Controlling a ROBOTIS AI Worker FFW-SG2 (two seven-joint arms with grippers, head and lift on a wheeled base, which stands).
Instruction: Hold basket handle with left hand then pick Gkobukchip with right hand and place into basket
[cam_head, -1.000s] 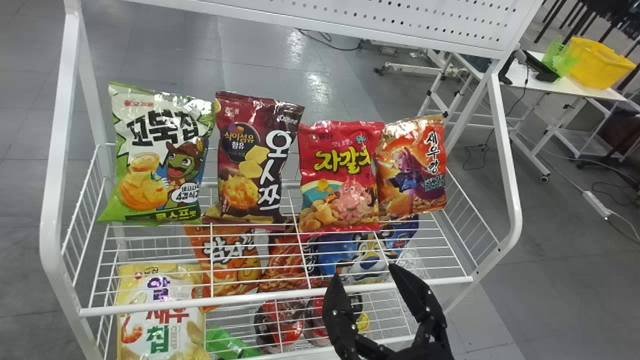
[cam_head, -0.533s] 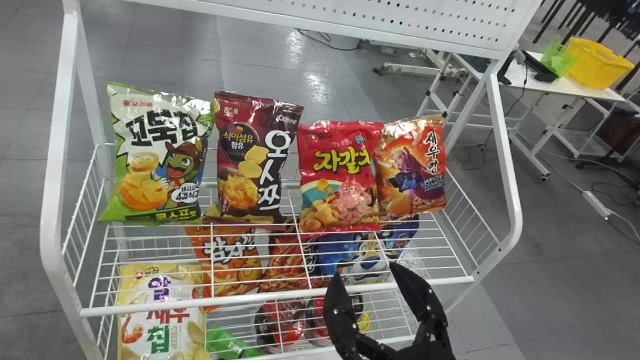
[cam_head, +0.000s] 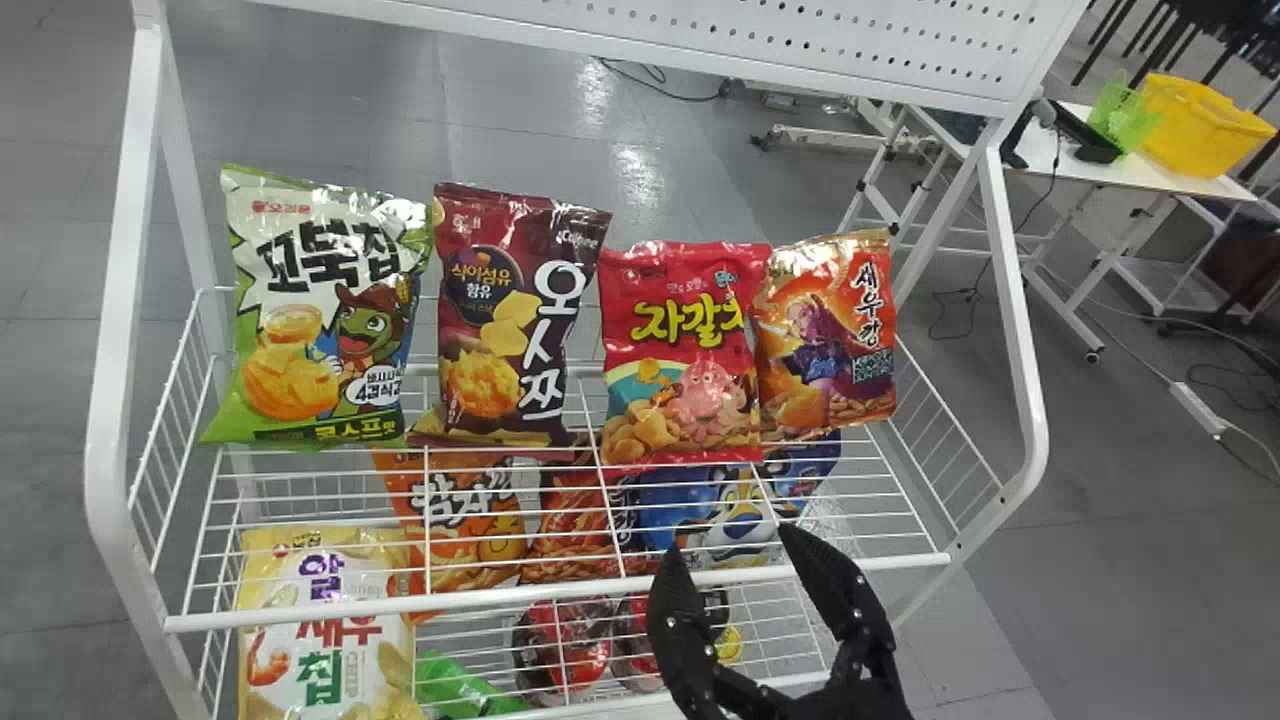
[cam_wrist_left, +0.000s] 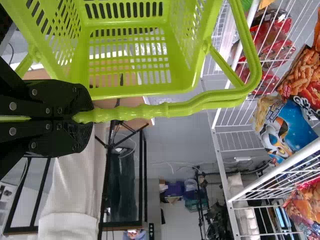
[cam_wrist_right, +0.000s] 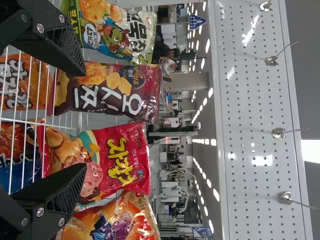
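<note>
Left wrist view: pinching basket handle (cam_wrist_left: 134, 113) with left claw (cam_wrist_left: 85, 117). Probably ready for picking; next, bring spread right claw (cam_head: 729, 541) leftward to Gkobukchip bag (cam_head: 322, 312).

Lab-like hall with shop-style corner — snack bags (cam_head: 505, 330) on white wire rack (cam_head: 400, 607), pegboard (cam_wrist_right: 250, 125) with metal hooks (cam_wrist_right: 278, 133); behind, wheeled table (cam_head: 1130, 171), power strip (cam_head: 1195, 408) on grey floor (cam_head: 1130, 600) — ceiling lights (cam_wrist_right: 210, 92) in rows.

Spread tool (cam_head: 730, 540) near snack bags (cam_wrist_right: 120, 157)
</note>
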